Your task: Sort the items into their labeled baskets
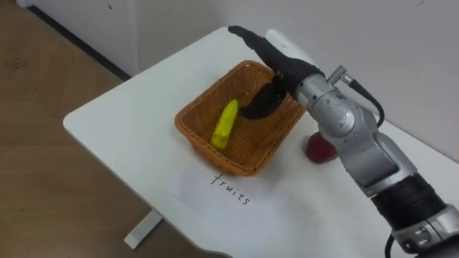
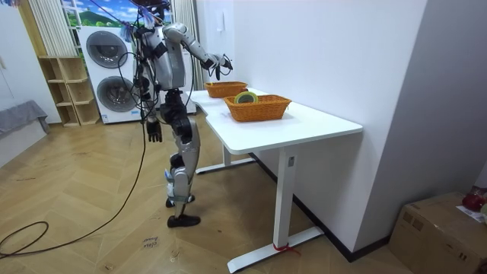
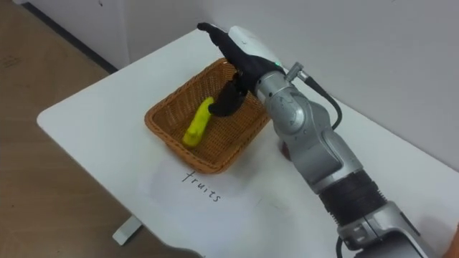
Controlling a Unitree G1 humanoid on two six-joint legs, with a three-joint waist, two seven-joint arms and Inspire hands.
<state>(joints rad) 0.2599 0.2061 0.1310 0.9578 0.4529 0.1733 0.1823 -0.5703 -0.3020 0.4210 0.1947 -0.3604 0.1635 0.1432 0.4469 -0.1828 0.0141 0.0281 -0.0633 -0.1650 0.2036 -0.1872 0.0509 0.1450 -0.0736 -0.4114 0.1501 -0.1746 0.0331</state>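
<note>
The yellow fruit point(image 1: 224, 124) lies inside the wicker basket point(image 1: 208, 152), along its left half, at the far end of the white worktop point(image 1: 129, 122). The right hand point(image 1: 276, 63) hovers over the basket's far right corner, its dark fingers point(image 1: 257, 107) loosely spread, some drooping into the basket just beside the fruit's upper end, and they hold nothing. A red fruit point(image 1: 320, 149) sits on the worktop just right of the basket, partly hidden by the forearm. A handwritten label point(image 1: 231, 188) lies in front of the basket. A second basket point(image 2: 257, 109) nearby holds a tape roll point(image 2: 246, 97). The left hand point(image 2: 154, 131) hangs at the robot's side, fingers relaxed.
</note>
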